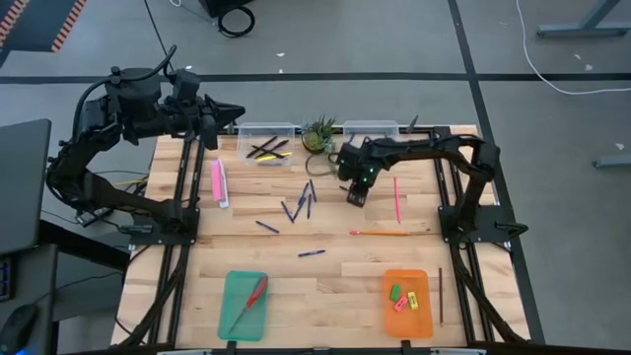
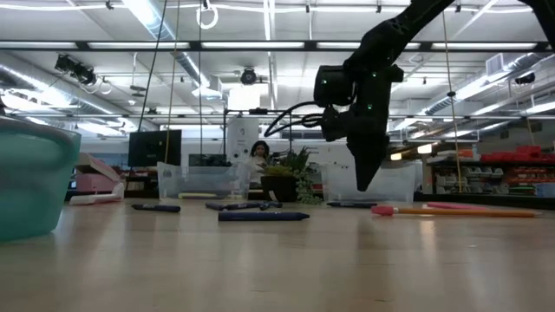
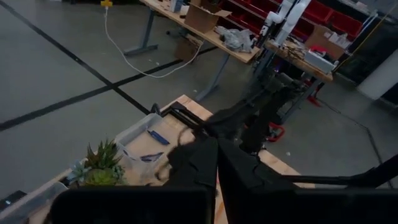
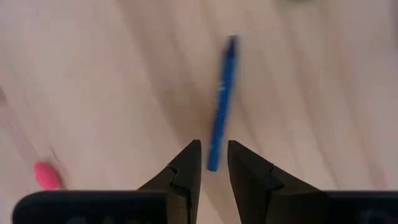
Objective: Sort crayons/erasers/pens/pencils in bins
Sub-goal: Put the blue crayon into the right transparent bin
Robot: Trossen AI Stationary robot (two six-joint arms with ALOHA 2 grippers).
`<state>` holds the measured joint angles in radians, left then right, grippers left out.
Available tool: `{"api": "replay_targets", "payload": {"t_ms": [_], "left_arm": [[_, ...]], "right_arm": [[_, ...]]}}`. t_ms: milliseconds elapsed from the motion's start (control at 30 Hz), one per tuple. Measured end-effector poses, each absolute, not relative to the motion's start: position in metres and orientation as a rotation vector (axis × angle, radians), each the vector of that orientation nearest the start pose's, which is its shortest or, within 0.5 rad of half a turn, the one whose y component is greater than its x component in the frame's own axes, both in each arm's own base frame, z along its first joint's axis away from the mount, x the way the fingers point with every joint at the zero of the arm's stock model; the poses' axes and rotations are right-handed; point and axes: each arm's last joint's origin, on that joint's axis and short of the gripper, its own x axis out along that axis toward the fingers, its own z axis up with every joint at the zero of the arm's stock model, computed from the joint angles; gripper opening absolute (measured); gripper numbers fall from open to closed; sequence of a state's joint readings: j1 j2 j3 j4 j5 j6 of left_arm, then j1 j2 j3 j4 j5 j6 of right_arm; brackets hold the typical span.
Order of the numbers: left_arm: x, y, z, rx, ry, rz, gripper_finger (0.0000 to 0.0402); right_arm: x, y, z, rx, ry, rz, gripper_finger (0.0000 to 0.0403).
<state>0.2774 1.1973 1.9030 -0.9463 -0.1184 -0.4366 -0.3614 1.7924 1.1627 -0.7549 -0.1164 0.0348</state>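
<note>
Wooden slats make up the worktop, where blue pens lie scattered around its middle, between the two clear tubs at the far edge and the teal tray and orange tray at the near edge. Right gripper hangs fingers-down above the middle, jaws slightly parted around nothing, one pen just beyond its tips. Left gripper is clenched empty, off the far left corner.
</note>
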Motion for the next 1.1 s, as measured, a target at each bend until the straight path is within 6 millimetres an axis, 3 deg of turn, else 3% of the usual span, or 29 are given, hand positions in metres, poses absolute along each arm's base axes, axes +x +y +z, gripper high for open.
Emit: {"api": "replay_targets", "payload": {"t_ms": [200,433,767,1100], "left_arm": [[0.157,0.049,0.53,-0.394,0.17,0.442,0.0026],[0.152,0.053,0.519,-0.405,0.285,0.491,0.0063],[0.146,0.055,0.508,-0.419,0.404,0.539,0.0095],[0.146,0.055,0.507,-0.422,0.417,0.541,0.0085]], "right_arm": [[0.313,-0.084,0.159,0.231,1.368,-0.206,0.0093],[0.312,-0.072,0.155,0.194,1.387,-0.33,0.0138],[0.315,-0.083,0.165,0.18,1.308,-0.34,0.0158],[0.301,-0.099,0.147,0.263,1.303,-0.342,0.0145]]}}
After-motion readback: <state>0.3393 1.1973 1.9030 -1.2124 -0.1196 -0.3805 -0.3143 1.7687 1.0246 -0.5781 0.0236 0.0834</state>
